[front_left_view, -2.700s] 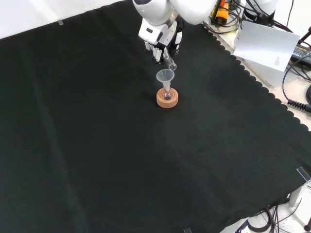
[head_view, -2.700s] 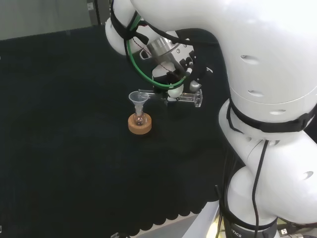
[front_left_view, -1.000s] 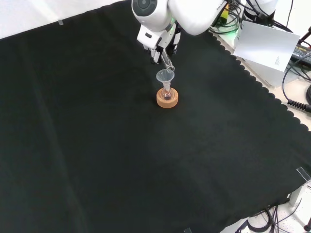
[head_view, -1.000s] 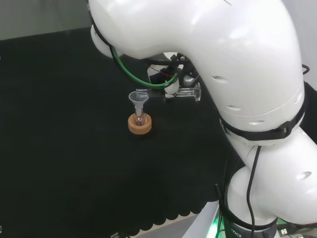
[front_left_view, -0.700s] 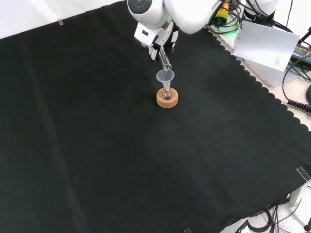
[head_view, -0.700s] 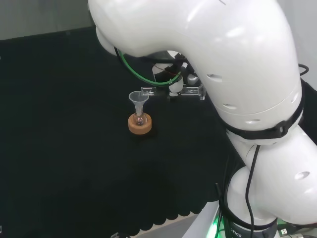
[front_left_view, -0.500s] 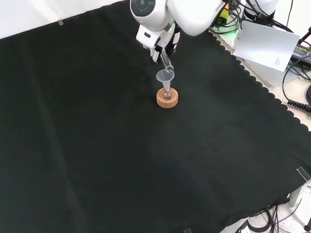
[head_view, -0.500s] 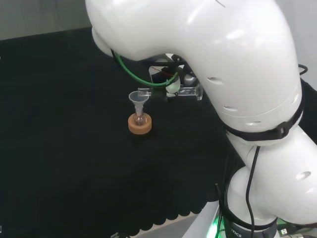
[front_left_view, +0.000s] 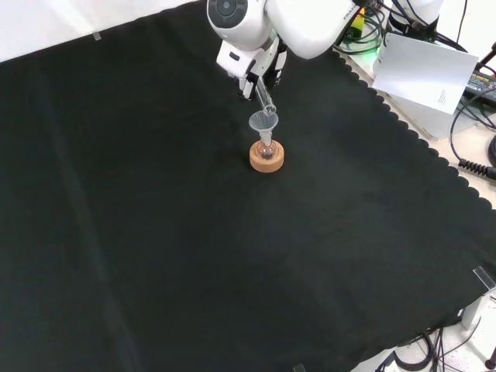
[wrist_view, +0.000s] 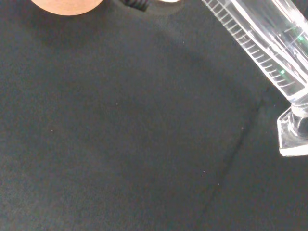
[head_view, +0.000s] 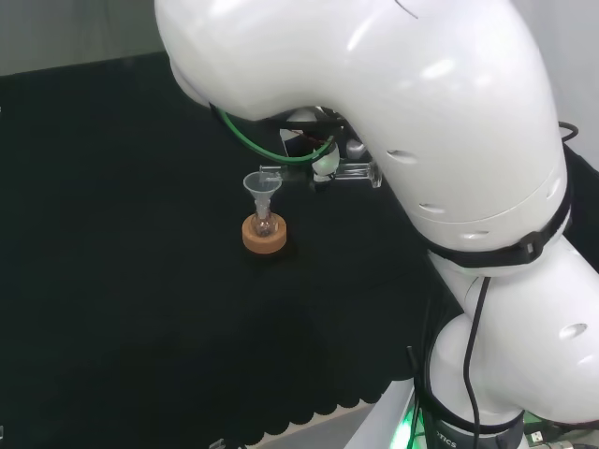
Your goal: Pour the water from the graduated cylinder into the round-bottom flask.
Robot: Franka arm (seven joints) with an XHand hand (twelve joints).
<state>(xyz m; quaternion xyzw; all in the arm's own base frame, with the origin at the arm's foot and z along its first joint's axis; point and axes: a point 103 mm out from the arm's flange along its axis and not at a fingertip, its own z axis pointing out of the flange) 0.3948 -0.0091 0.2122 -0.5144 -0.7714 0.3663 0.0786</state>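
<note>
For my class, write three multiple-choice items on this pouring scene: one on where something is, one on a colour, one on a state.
1. Where does the funnel sit?
A. In the round-bottom flask's neck
B. Flat on the cloth
C. In the hand

2. What colour is the cork ring under the flask?
A. Red
B. Light brown
C. Blue

3. How is the graduated cylinder held?
A. Upright
B. Tipped about level, mouth by the funnel
C. Lying on the cloth

Answers: 1 A, the funnel's stem goes down into the flask. 2 B, the ring looks tan on black cloth. 3 B, the head view shows it about level in the hand.

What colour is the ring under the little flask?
The ring is light orange-brown, like cork. It shows best in the front view.
</note>
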